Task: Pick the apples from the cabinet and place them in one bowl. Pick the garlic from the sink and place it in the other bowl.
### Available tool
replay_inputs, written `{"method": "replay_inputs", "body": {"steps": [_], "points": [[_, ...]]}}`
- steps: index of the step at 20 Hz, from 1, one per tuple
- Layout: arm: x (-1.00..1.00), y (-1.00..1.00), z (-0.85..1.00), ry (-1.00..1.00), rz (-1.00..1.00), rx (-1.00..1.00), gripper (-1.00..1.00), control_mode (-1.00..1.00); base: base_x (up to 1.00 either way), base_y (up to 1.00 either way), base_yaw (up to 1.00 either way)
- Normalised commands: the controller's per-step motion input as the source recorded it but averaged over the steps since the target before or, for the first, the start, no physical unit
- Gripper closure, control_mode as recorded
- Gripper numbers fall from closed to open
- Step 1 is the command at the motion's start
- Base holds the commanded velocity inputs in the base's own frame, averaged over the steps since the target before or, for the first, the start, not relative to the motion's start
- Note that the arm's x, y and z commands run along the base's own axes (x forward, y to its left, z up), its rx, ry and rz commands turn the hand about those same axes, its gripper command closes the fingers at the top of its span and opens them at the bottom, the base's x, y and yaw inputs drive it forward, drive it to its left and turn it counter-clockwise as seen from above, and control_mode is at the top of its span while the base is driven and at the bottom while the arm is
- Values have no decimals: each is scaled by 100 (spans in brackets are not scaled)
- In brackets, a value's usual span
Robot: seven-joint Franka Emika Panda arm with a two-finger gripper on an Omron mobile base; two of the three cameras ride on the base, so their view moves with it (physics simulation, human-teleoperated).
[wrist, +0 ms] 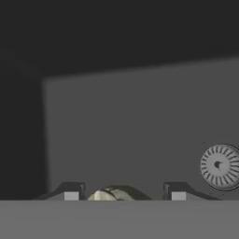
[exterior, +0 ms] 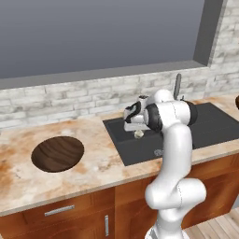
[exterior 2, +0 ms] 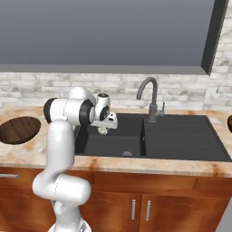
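Note:
My gripper (exterior: 138, 132) (exterior 2: 103, 129) (wrist: 123, 193) hangs above the left basin of the black sink (exterior: 212, 127) (exterior 2: 181, 136), shut on the garlic. The garlic (exterior: 138, 135) (exterior 2: 103, 131) (wrist: 111, 195) is a small cream bulb between the fingertips, still resting on the basin floor. The wide dark brown bowl (exterior: 58, 153) (exterior 2: 19, 129) sits on the counter to the left of the sink and holds nothing. A sliver of a reddish-brown bowl (exterior: 237, 101) (exterior 2: 229, 123) shows at the right edge. The apples are out of view.
The grey gooseneck tap (exterior: 178, 86) (exterior 2: 152, 97) stands behind the sink, to the right of my hand. The round metal drain (wrist: 219, 165) (exterior 2: 127, 154) lies in the basin floor below. A brick wall and a window ledge run along the back of the marbled counter (exterior: 93, 163).

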Motion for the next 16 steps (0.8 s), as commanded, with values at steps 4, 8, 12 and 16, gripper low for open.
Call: {"method": "replay_inputs", "body": {"steps": [4,8,12,16], "points": [[-17,9,98,0,0,0,100,-100,0,0,0],[-22,22,97,0,0,0,100,-100,0,0,0],[-30,31,90,-3,0,0,100,-100,0,0,0],[-26,27,47,-10,-1,6,100,-100,0,0,0]]}}
